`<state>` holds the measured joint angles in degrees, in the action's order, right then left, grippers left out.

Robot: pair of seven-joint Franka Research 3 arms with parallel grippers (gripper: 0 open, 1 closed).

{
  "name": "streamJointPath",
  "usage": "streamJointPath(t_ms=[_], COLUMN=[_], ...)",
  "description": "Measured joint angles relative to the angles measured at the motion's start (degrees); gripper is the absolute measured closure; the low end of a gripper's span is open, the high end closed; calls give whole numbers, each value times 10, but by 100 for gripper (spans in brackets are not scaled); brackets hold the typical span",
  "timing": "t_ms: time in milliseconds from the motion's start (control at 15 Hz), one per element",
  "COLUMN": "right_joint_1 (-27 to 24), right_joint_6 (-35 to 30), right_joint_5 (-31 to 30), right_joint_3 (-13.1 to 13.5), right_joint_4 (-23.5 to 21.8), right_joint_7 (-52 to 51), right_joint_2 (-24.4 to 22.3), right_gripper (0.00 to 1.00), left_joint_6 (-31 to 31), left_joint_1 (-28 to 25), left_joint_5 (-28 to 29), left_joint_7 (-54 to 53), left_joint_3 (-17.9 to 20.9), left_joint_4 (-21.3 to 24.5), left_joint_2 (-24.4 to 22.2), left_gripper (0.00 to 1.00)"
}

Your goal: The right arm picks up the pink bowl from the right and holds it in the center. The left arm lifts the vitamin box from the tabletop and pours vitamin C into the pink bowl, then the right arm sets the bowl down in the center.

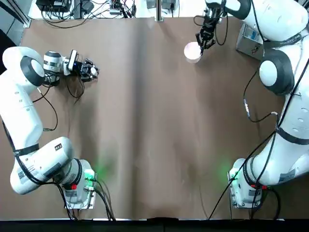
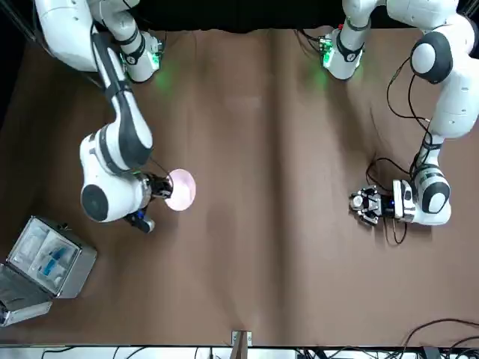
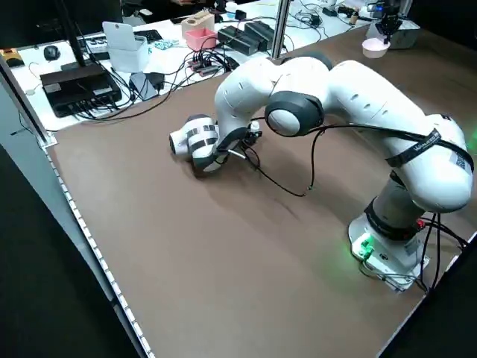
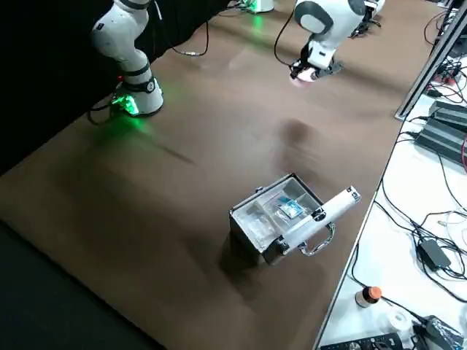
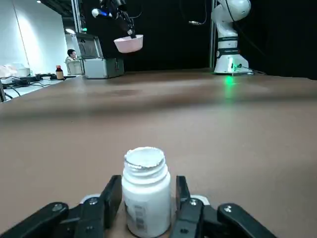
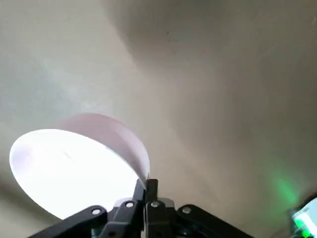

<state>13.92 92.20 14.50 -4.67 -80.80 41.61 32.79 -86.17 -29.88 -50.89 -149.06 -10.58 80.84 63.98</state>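
The pink bowl (image 1: pixel 192 51) hangs above the tabletop (image 1: pixel 154 125) at the far right. My right gripper (image 1: pixel 203 42) is shut on its rim. In the right wrist view the fingers (image 6: pixel 151 194) pinch the rim of the pink bowl (image 6: pixel 74 168), whose whitish inside faces the camera. At the far left my left gripper (image 1: pixel 91 71) lies low and level over the table. In its wrist view the vitamin box (image 5: pixel 146 198), a small white open-topped bottle, stands upright on the table with the left gripper (image 5: pixel 146 187) closing around its sides. The bowl (image 5: pixel 129 43) shows far behind it.
A grey hinged case (image 1: pixel 248 38) with blue-white contents stands open at the far right edge, behind the right arm, also seen as the case (image 4: pixel 281 215). Cables and electronics (image 1: pixel 72 9) lie beyond the table's far edge. Both arm bases (image 1: pixel 77 188) sit at the near edge.
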Motion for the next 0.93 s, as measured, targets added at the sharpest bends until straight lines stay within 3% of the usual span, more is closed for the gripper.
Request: streamJointPath(t_ms=[67,133,667,933], right_joint_1=[11,34,123,161], right_joint_6=[1,9,106,148], right_joint_5=[7,14,24,51], right_joint_3=[0,0,0,0], right_joint_4=[4,7,7,19], right_joint_7=[38,96,264,394], right_joint_2=[0,0,24,48], right_gripper=[98,98,98,98], left_joint_6=[-1,-2,-13,-16], left_joint_1=[0,0,16,50], left_joint_5=[0,0,-18,-21], left_joint_7=[1,3,14,33], left_joint_3=[0,0,-3,-6], left_joint_4=[0,0,-12,-26], left_joint_2=[0,0,-2,-36], left_gripper=[50,65,65,65])
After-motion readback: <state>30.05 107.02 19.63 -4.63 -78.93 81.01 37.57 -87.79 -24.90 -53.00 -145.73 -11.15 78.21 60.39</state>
